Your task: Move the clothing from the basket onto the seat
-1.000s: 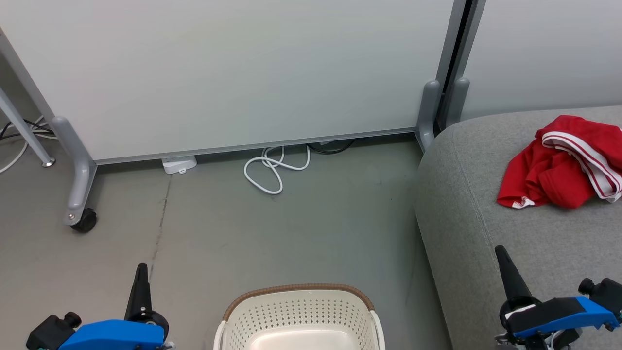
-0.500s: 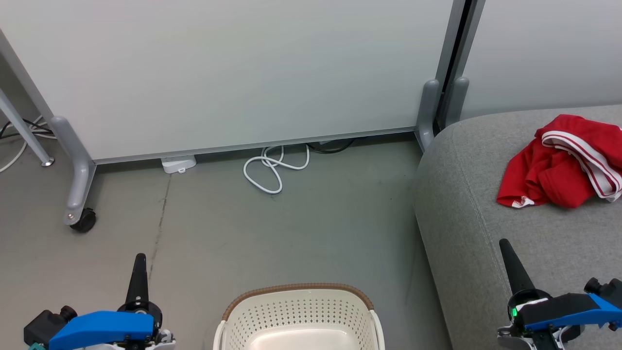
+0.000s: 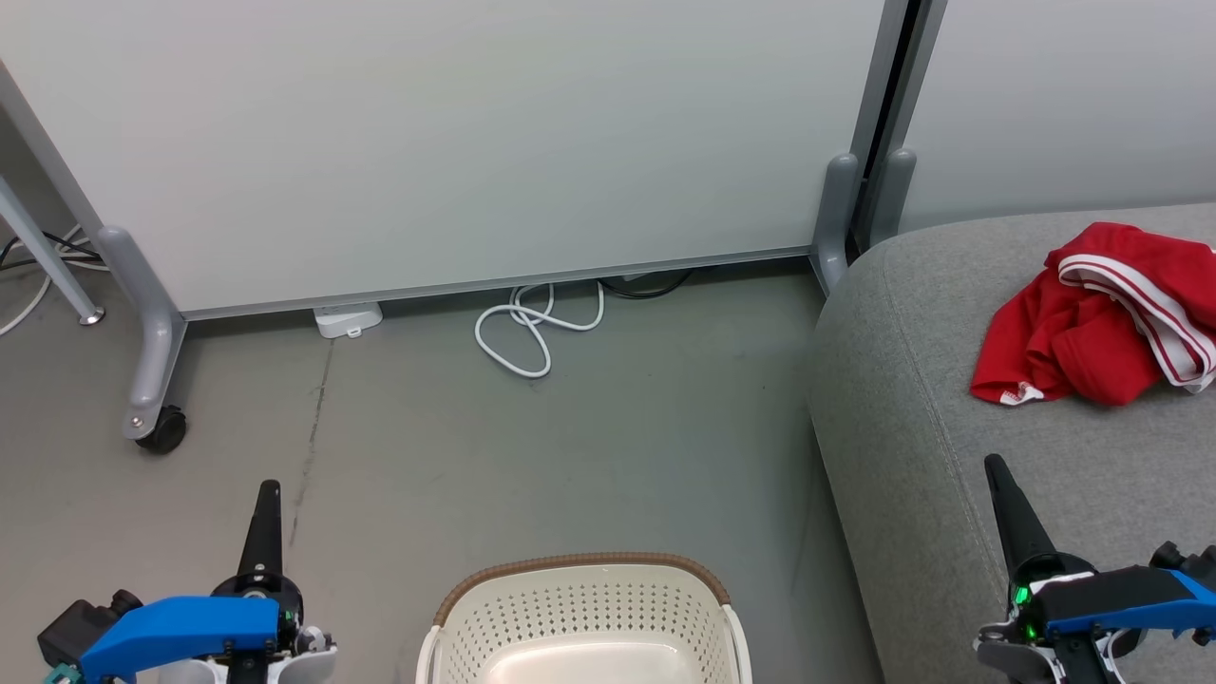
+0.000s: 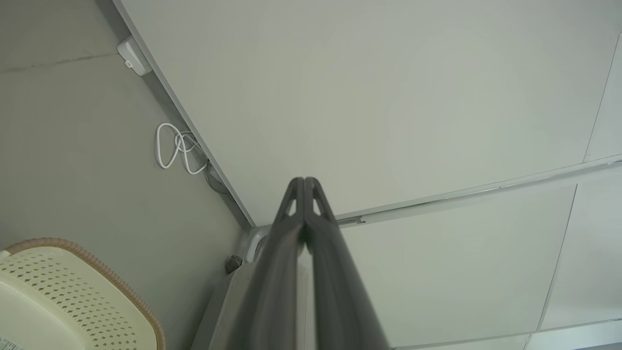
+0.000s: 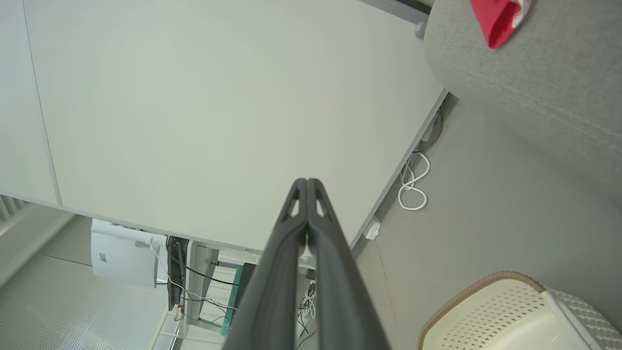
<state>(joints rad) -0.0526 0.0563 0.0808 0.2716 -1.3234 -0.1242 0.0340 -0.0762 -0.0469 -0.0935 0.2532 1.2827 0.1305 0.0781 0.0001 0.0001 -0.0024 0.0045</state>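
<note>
The red clothing with white stripes lies crumpled on the light-grey seat at the right; a corner of the clothing shows in the right wrist view. The cream perforated basket with a brown rim stands on the floor at the bottom centre, and the part of its inside that shows holds nothing. My left gripper is shut, left of the basket, its fingers pressed together. My right gripper is shut over the seat's front part, below the clothing, fingers closed on nothing.
A white partition panel on grey wheeled feet stands across the back. A coiled white cable and a small white box lie on the grey floor at its base. The basket and basket also show in both wrist views.
Both grippers have shifted a little forward, up the head view, staying shut. The clothing, the basket and the seat have not moved.
</note>
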